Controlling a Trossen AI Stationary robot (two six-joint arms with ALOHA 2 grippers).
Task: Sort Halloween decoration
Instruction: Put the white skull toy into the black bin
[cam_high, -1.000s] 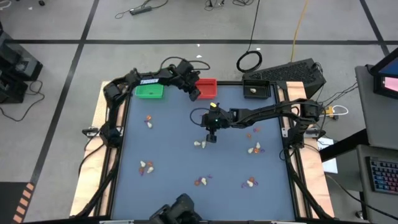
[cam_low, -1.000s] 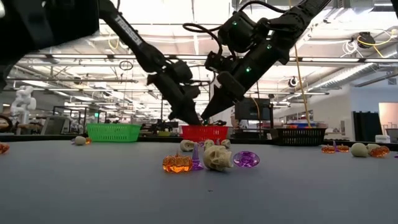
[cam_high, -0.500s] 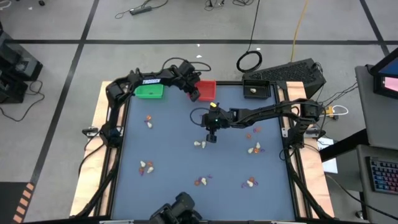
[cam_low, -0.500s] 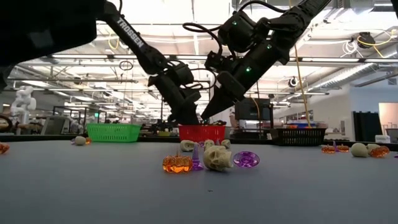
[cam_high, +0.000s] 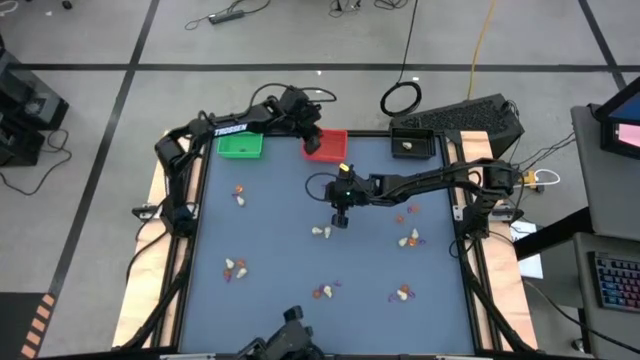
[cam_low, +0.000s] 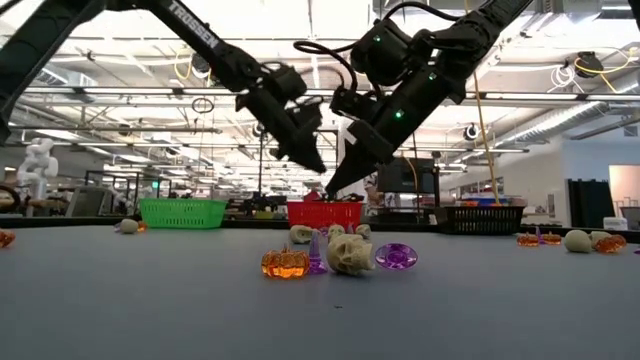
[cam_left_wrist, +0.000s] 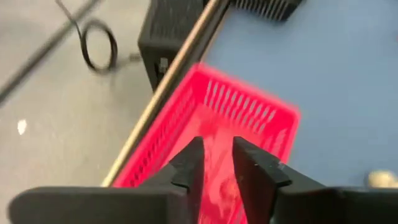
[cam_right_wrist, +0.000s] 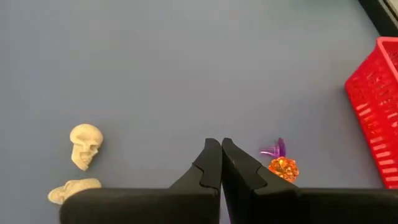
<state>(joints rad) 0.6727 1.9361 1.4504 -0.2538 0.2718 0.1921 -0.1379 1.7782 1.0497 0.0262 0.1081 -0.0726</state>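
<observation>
Halloween trinkets lie in small clusters on the blue-grey table: a cream skull (cam_right_wrist: 84, 146), a purple piece (cam_right_wrist: 273, 149) and an orange pumpkin (cam_right_wrist: 283, 168) near the middle (cam_high: 320, 232). My left gripper (cam_left_wrist: 217, 158) hangs above the red tray (cam_high: 330, 146) at the far edge, open by a narrow gap with nothing between its fingers. My right gripper (cam_right_wrist: 221, 152) is shut and hovers over the table's middle (cam_high: 340, 218), just beyond that cluster and clear of it. In the low view both grippers point down at a slant, left (cam_low: 314, 165) higher than right (cam_low: 330, 190).
A green tray (cam_high: 240, 147) stands left of the red one at the far edge. A black tray (cam_high: 415, 145) at the far right holds a cream piece. More trinket clusters lie at the left (cam_high: 238, 192), near left (cam_high: 235, 268), near middle (cam_high: 325, 292) and right (cam_high: 411, 240).
My left gripper has risen from just inside the red tray to well above it, rolling a little, and has drawn slightly toward the far edge. My right gripper and the trinkets have kept still.
</observation>
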